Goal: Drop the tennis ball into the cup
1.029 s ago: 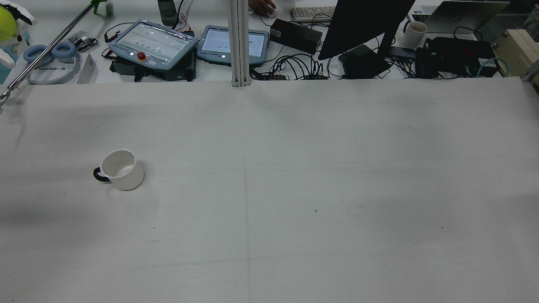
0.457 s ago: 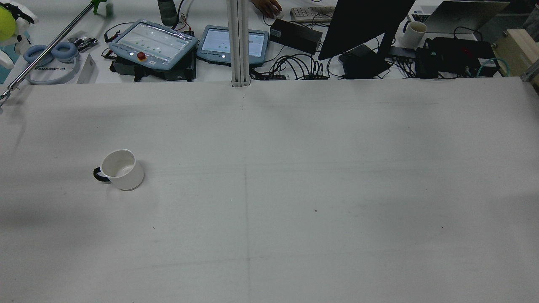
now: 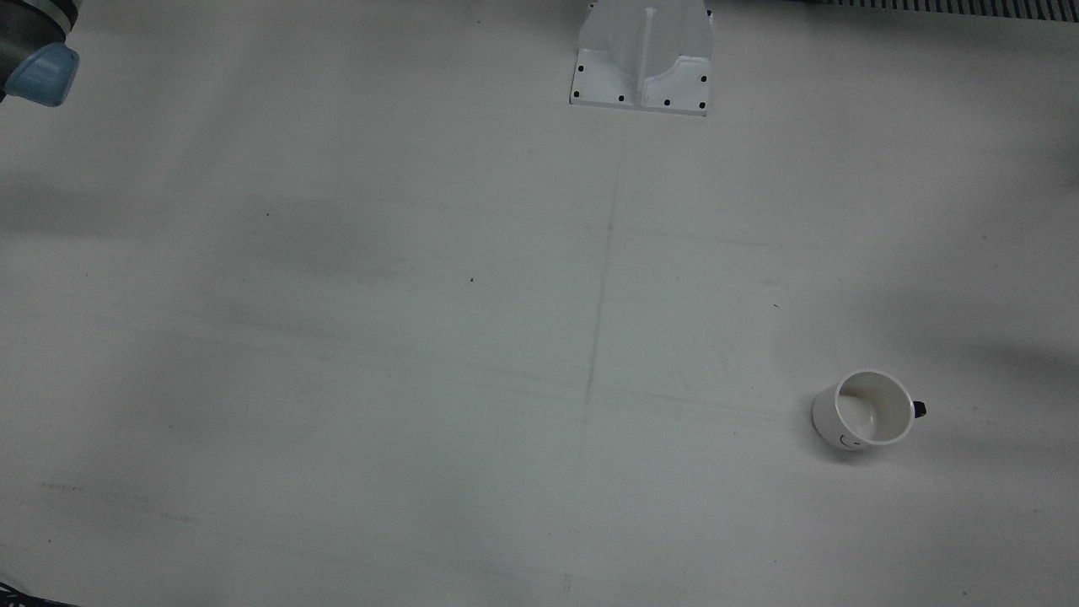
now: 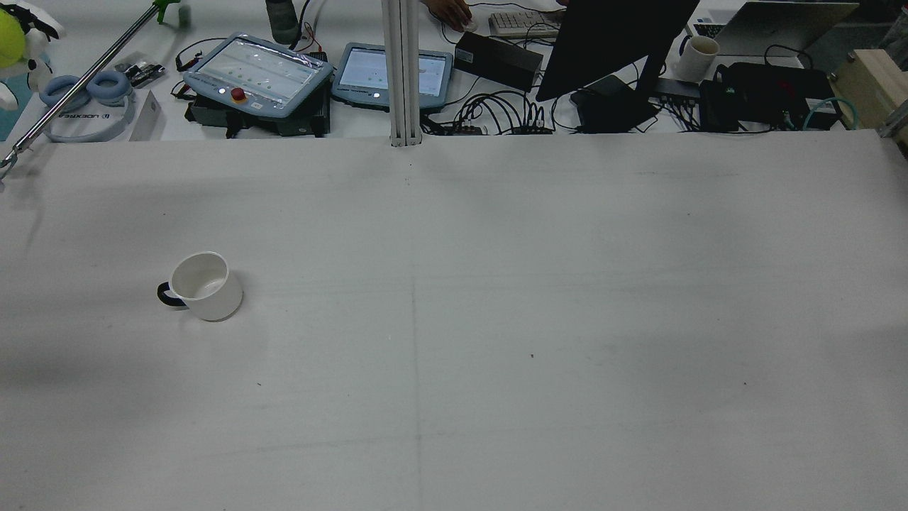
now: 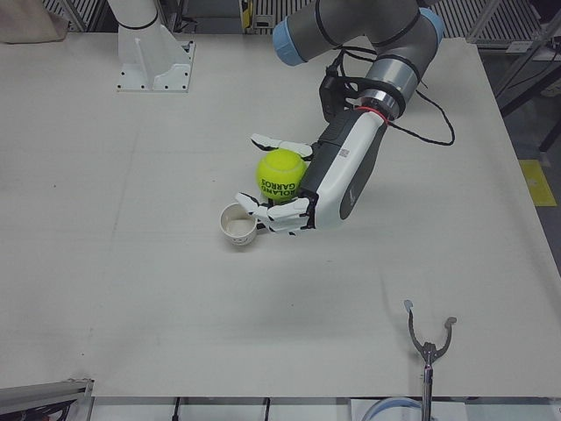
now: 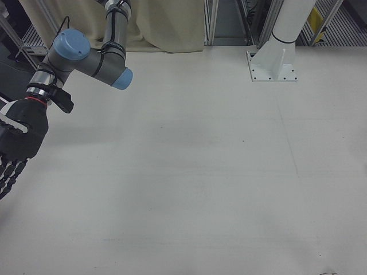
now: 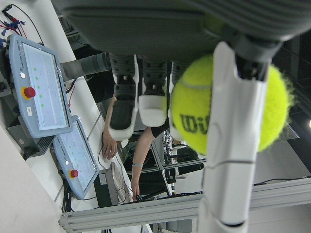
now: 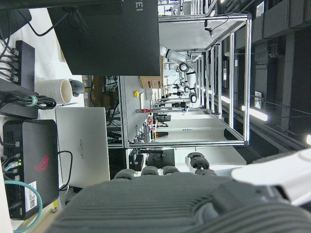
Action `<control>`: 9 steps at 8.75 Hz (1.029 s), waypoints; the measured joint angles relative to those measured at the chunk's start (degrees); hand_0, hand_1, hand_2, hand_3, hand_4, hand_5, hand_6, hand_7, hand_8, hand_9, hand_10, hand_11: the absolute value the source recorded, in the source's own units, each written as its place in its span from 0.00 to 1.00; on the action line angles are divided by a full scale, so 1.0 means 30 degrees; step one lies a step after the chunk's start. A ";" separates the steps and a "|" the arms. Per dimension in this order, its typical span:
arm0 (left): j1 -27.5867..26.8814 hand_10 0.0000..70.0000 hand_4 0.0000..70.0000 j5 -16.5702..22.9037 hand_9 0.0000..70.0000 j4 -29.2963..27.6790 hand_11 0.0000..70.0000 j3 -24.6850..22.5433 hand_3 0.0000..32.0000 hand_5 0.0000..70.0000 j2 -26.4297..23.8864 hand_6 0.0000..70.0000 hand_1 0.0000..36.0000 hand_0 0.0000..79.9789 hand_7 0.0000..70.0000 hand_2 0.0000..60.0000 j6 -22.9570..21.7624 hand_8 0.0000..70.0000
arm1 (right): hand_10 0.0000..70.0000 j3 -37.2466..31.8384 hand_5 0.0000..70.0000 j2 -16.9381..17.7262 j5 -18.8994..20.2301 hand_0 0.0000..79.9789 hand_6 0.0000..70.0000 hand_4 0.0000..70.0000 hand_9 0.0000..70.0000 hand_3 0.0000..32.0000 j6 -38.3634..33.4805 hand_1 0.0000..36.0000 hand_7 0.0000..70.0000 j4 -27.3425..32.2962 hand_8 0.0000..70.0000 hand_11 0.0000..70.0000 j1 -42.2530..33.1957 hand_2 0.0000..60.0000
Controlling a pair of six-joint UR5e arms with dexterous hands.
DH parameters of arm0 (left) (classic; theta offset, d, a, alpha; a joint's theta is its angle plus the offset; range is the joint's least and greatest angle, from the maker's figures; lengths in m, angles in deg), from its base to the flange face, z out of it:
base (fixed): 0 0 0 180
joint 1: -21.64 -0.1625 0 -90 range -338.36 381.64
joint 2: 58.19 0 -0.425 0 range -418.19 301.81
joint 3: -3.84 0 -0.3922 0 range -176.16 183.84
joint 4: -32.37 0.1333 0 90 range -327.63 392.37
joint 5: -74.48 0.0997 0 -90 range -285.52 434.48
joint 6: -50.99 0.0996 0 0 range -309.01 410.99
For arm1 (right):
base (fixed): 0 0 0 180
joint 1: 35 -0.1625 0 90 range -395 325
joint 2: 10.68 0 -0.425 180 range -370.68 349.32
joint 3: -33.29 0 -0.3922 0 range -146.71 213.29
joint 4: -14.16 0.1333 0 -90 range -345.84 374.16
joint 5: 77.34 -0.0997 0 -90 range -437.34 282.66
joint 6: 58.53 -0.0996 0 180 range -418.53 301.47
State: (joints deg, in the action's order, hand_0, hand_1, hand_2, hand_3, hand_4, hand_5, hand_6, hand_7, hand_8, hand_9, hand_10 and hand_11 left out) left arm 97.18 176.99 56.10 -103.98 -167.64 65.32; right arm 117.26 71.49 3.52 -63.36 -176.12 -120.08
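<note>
A white cup [image 4: 206,286] with a black handle stands upright and empty on the left half of the table; it also shows in the front view [image 3: 864,410] and the left-front view [image 5: 238,224]. My left hand [image 5: 320,189] is shut on a yellow-green tennis ball [image 5: 280,174], held in the air just up and to the right of the cup in that view. The ball fills the left hand view [image 7: 228,109] and peeks in at the rear view's top-left corner [image 4: 8,32]. My right hand [image 6: 17,143] hangs open and empty at the table's right side.
Beyond the table's far edge lie two teach pendants [image 4: 259,74], headphones [image 4: 85,96], a monitor [image 4: 617,42] and cables. A post [image 4: 403,71] stands at mid-edge. A pedestal [image 3: 641,59] is bolted near the robot side. A grabber tool [image 5: 428,351] lies at the far edge.
In the rear view the ball and left hand have slid slightly further toward the top-left corner. The cup has not moved.
</note>
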 measured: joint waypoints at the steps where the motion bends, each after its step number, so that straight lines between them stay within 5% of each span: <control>1: 0.0019 0.58 0.76 0.0009 1.00 -0.0008 0.82 -0.0003 0.00 0.38 -0.0002 1.00 0.52 0.95 1.00 0.01 0.0000 1.00 | 0.00 0.0021 0.00 0.0000 -0.0001 0.00 0.00 0.00 0.00 0.00 0.0000 0.00 0.00 0.0000 0.00 0.00 -0.0006 0.00; 6: 0.0016 0.58 0.73 0.0019 1.00 -0.0028 0.82 0.0170 0.00 0.34 -0.0046 1.00 0.55 1.00 1.00 0.00 0.0027 1.00 | 0.00 0.0012 0.00 0.0000 -0.0001 0.00 0.00 0.00 0.00 0.00 0.0000 0.00 0.00 0.0000 0.00 0.00 -0.0001 0.00; 9: 0.0000 0.57 0.73 0.0019 1.00 -0.0017 0.81 0.0239 0.00 0.36 -0.0048 1.00 0.48 0.86 1.00 0.01 0.0029 1.00 | 0.00 0.0018 0.00 0.0000 0.0000 0.00 0.00 0.00 0.00 0.00 0.0000 0.00 0.00 0.0000 0.00 0.00 -0.0005 0.00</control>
State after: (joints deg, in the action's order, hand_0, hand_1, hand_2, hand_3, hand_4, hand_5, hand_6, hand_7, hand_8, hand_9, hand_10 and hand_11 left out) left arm 97.18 177.05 56.05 -103.26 -167.79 65.40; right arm 117.31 71.49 3.52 -63.36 -176.12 -120.10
